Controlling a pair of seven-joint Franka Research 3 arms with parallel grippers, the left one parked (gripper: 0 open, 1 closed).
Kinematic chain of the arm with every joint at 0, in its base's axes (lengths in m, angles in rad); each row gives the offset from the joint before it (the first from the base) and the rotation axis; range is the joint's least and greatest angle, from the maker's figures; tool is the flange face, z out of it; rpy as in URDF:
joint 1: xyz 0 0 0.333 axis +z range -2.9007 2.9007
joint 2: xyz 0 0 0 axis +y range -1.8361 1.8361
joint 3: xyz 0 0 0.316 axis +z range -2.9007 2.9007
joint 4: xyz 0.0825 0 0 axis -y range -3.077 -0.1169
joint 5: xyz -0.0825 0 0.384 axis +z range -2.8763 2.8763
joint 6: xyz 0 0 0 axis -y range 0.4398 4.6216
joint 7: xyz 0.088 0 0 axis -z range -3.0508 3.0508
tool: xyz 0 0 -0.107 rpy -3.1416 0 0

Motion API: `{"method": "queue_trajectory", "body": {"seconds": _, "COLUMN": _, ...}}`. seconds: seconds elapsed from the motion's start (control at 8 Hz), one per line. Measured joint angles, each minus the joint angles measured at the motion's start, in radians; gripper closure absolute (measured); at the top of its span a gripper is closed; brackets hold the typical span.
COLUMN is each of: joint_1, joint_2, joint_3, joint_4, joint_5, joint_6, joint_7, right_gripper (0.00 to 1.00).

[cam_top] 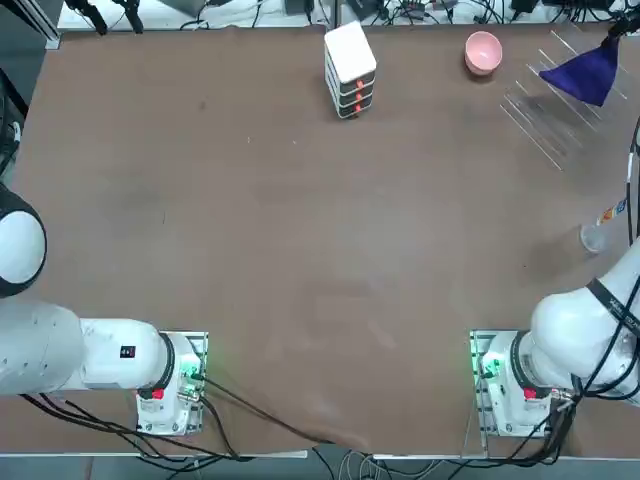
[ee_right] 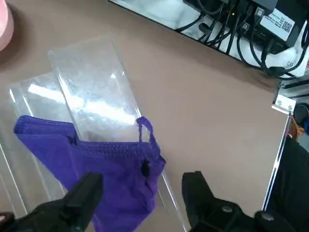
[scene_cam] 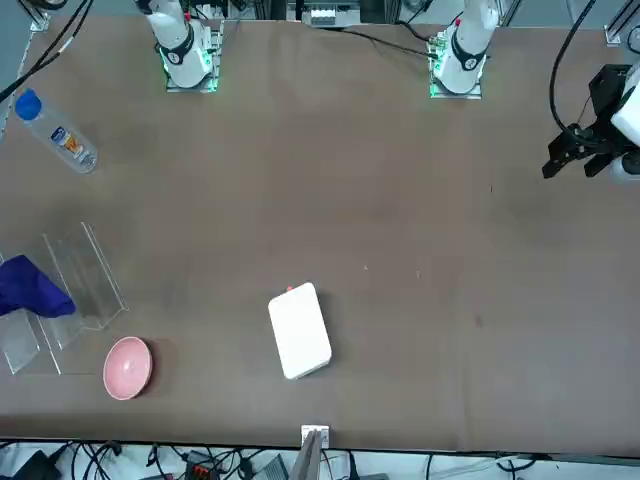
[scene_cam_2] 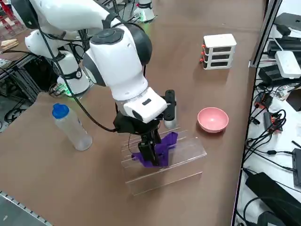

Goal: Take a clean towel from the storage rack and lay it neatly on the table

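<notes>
Hanging over the clear acrylic storage rack [scene_cam_2: 162,162], the purple towel [ee_right: 104,166] looks light, soft and limp (likely to sag once lifted). The right gripper [ee_right: 142,193] straddles its hemmed corner, fingers apart; pinching that thick hem seems safest.

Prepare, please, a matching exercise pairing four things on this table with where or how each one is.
Things:
1. towel
2. pink bowl
3. water bottle
4. right tool

States:
A. standing upright
B. open, just above the towel
C. draped on the clear storage rack
D. between rack and white drawer box

Pairs: 1-C, 2-D, 3-A, 4-B
</notes>
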Motion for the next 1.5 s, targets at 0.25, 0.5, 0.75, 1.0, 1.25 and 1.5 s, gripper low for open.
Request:
{"method": "queue_trajectory", "body": {"seconds": 0.25, "joint_1": -0.007, "joint_2": 0.013, "joint_3": 0.001, "joint_4": 0.0, "joint_5": 0.003, "joint_6": 0.004, "joint_7": 0.0, "right_gripper": 0.08}}
{"method": "queue_trajectory", "body": {"seconds": 0.5, "joint_1": -0.013, "joint_2": 0.025, "joint_3": 0.001, "joint_4": 0.0, "joint_5": 0.011, "joint_6": 0.013, "joint_7": 0.0, "right_gripper": 0.31}}
{"method": "queue_trajectory", "body": {"seconds": 0.75, "joint_1": -0.015, "joint_2": 0.026, "joint_3": 0.001, "joint_4": 0.0, "joint_5": 0.016, "joint_6": 0.016, "joint_7": 0.0, "right_gripper": 0.56}}
{"method": "queue_trajectory", "body": {"seconds": 1.0, "joint_1": -0.015, "joint_2": 0.026, "joint_3": 0.007, "joint_4": 0.0, "joint_5": 0.019, "joint_6": 0.019, "joint_7": 0.0, "right_gripper": 0.89}}
{"method": "queue_trajectory", "body": {"seconds": 1.25, "joint_1": -0.013, "joint_2": 0.024, "joint_3": 0.027, "joint_4": 0.006, "joint_5": 0.023, "joint_6": 0.019, "joint_7": 0.0, "right_gripper": 0.96}}
{"method": "queue_trajectory", "body": {"seconds": 1.5, "joint_1": 0.002, "joint_2": 0.003, "joint_3": 0.038, "joint_4": 0.018, "joint_5": 0.025, "joint_6": -0.019, "joint_7": 0.0, "right_gripper": 0.96}}
